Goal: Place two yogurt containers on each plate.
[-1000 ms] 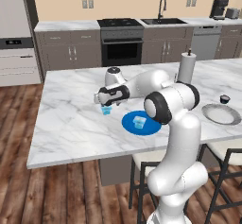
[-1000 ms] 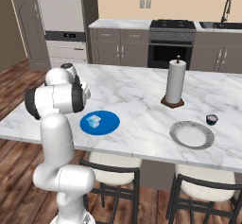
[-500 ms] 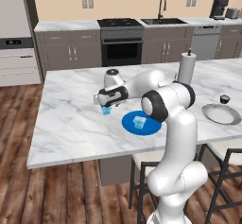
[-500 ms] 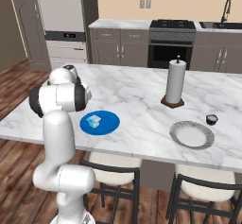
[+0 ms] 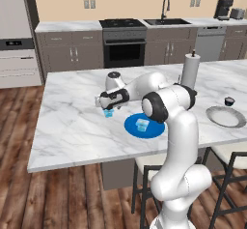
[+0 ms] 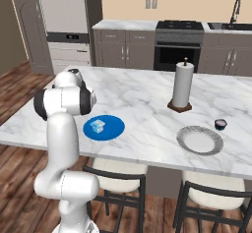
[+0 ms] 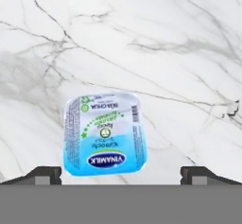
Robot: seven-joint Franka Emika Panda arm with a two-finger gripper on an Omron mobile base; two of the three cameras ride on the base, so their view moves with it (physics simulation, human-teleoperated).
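A pale blue yogurt container (image 7: 104, 134) sits upright on the white marble bench (image 7: 156, 53), its printed foil lid facing the hand camera. It lies between the two finger tips (image 7: 45, 175) of the tool (image 7: 121, 176), nearer the left tip in that view, and neither tip touches it. The tool's fingers are spread wide, one on each side of the cup, with nothing pinched.

From the left base view the same cup (image 5: 108, 112) shows directly under the tool (image 5: 107, 106), which hangs low over the bench (image 5: 67, 126) with the arm stretched out to it. Just to the right of this cup lies the bright blue plate (image 5: 131, 126), near but not touching it. A second pale blue yogurt container (image 5: 143, 123) rests on that plate, roughly at its middle; it also appears from the right base view (image 6: 99, 126) on the blue plate (image 6: 113, 130).

Well apart, toward the far right end of the bench, lies the grey-silver plate (image 6: 199, 140) with its raised rim. A dark yogurt container (image 6: 220, 124) stands on the bench just beyond that plate, beside it and not on it. A tall white paper towel roll (image 6: 180, 85) stands upright on its stand behind, between the two plates.
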